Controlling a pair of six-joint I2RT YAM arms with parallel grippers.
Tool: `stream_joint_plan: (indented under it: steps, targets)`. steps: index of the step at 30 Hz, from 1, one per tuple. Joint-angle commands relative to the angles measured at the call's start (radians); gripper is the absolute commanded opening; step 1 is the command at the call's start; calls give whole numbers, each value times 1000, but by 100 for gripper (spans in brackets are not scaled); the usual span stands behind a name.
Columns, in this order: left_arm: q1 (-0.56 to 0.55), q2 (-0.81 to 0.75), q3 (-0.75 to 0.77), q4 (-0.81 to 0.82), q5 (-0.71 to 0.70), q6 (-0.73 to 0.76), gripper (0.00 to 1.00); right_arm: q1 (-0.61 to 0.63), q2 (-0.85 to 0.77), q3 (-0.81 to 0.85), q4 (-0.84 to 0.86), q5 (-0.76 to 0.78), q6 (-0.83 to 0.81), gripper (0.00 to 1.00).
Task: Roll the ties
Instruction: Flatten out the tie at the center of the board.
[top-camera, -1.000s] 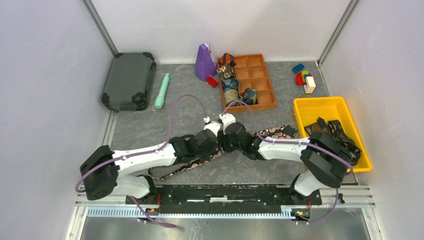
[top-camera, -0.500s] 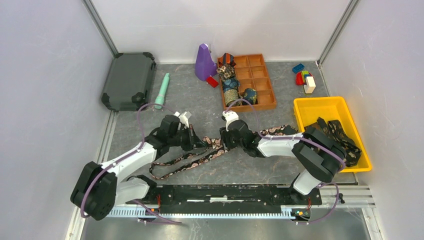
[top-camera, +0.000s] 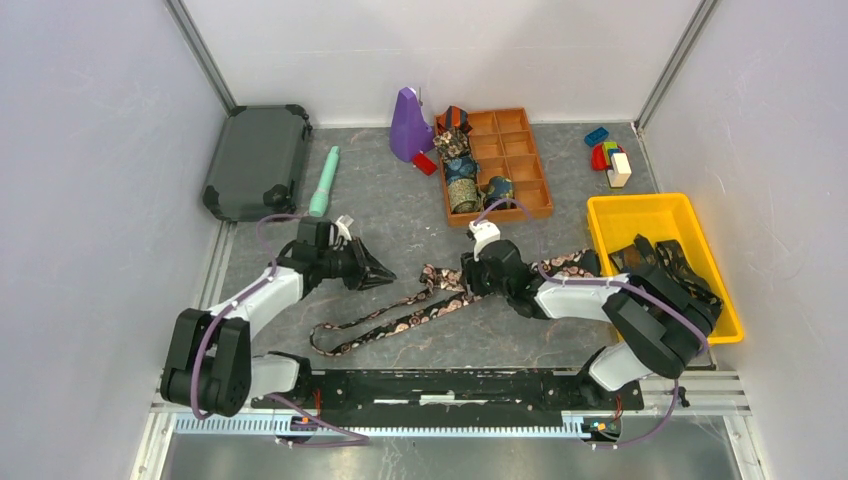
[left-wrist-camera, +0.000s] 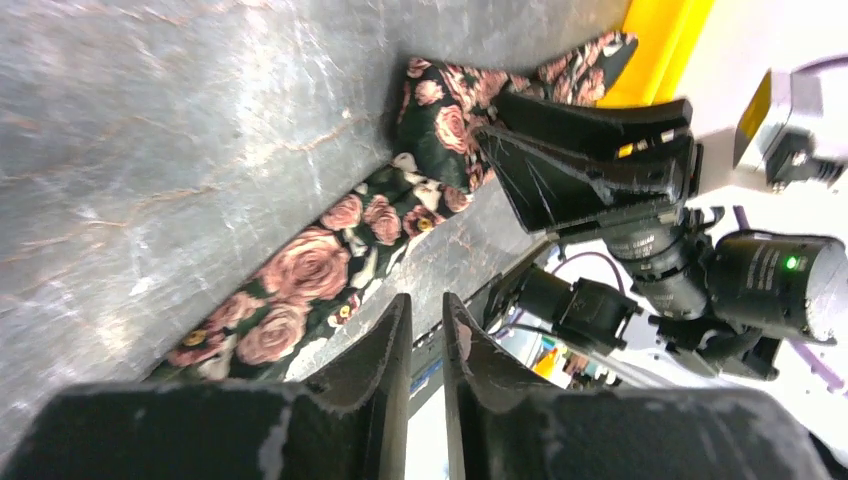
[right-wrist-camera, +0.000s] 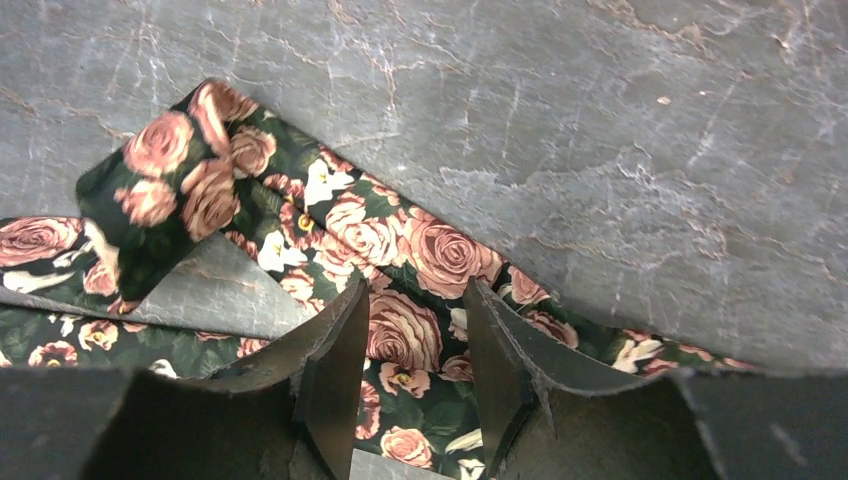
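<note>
Top external view shows the rose tie (top-camera: 395, 320) lying flat on the table (top-camera: 400, 225), the right gripper (top-camera: 465, 285) with jaws apart over it, the left gripper (top-camera: 385, 274) nearby, jaws barely apart and empty, so I think it is best to pinch the folded end and roll slowly and tight.

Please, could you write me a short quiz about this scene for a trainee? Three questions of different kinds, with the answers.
1. True or false: the left gripper holds the tie.
2. Where do the rolled ties sit? A) yellow bin B) orange tray C) dark case
3. Which gripper has its fingers down over the tie on the table?

Key
1. False: its jaws are slightly apart with nothing between them, away from the tie.
2. B
3. The right gripper.
</note>
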Motion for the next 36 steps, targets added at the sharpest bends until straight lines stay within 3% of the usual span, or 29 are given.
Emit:
stream_joint_plan:
  steps: [1, 4, 6, 9, 13, 18, 21, 26, 36]
  targets:
    - [65, 8, 116, -225, -75, 133, 25, -14, -30, -59, -166, 8, -33, 47]
    - [107, -49, 168, -331, -214, 162, 30, -19, -57, -58, -191, 15, -50, 47]
    - [103, -131, 187, -357, -257, 194, 38, -19, -75, -37, -217, 1, -68, 47]
    - [25, -234, 246, -459, -380, 309, 56, -19, -123, 11, -265, -33, -96, 50]
    - [-106, -237, 313, -601, -490, 401, 67, 6, -215, 48, -295, -102, -143, 55]
    - [-247, -198, 325, -622, -561, 444, 68, 140, -269, 43, -264, -166, -221, 66]
    - [-340, -133, 350, -619, -592, 502, 68, 190, -311, -48, -170, -169, -241, 69]
    - [-491, -13, 380, -618, -734, 629, 67, 208, -383, -206, 1, -227, -226, 70]
    - [-650, 185, 460, -591, -911, 758, 66, 216, -431, -267, 9, -230, -221, 70]
